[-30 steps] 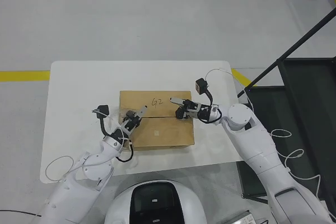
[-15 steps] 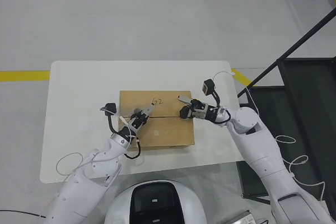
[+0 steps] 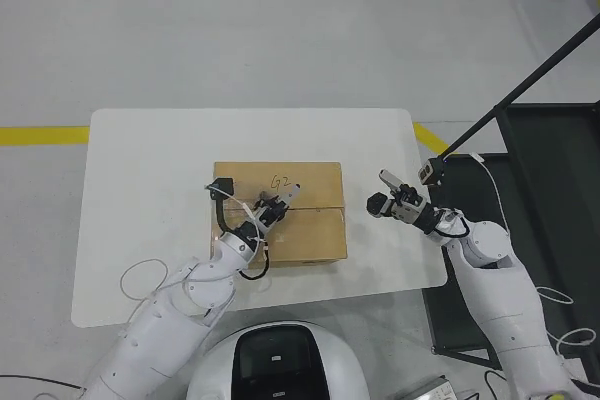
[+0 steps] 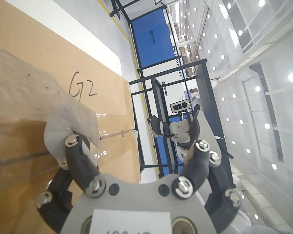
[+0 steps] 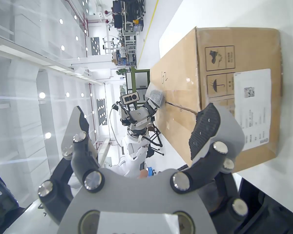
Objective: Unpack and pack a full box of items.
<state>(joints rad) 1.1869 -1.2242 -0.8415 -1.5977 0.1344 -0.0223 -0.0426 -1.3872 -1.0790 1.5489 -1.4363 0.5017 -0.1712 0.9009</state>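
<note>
A closed cardboard box (image 3: 300, 235) marked "G2" sits in the middle of the white table (image 3: 150, 200). My left gripper (image 3: 281, 197) hovers over the box's centre seam, its fingers apart. In the left wrist view a crumpled strip of clear tape (image 4: 39, 86) clings to one finger (image 4: 73, 147) of this gripper (image 4: 134, 127) and lies over the box top (image 4: 107, 93). My right gripper (image 3: 382, 194) is open and holds nothing, just off the box's right end. In its own view the right gripper (image 5: 141, 122) faces the labelled end of the box (image 5: 239, 49).
A black metal rack (image 3: 540, 150) stands close beside the table's right edge, behind the right arm. Bare white tabletop lies left of the box and behind it. A yellow floor line (image 3: 30, 134) runs past the table's far side.
My left gripper has slid right along the box's seam, dragging the tape with it. My right gripper has pulled back off the box top to beyond its right end.
</note>
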